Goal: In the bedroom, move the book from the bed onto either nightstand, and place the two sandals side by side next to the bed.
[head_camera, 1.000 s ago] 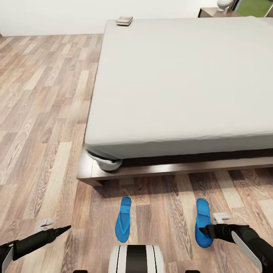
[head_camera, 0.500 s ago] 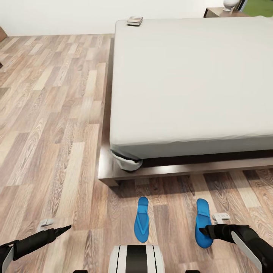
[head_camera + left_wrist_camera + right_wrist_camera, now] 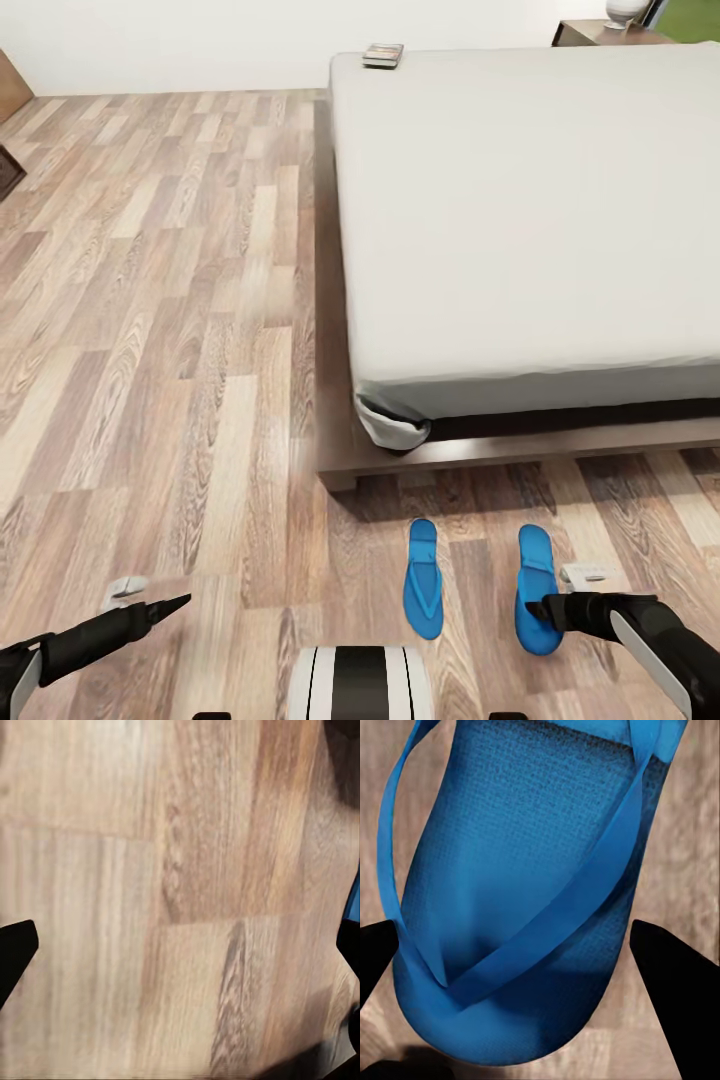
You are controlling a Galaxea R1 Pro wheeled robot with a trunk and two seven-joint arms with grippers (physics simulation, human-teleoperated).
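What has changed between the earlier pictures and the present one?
The robot moved to its left, so the whole head view shifted: the bed and the left sandal slid right in the picture. The right sandal travelled with the right gripper, whose fingers flank it, so the gap between the sandals narrowed. The book stayed on the bed, and the left gripper stayed open and empty.
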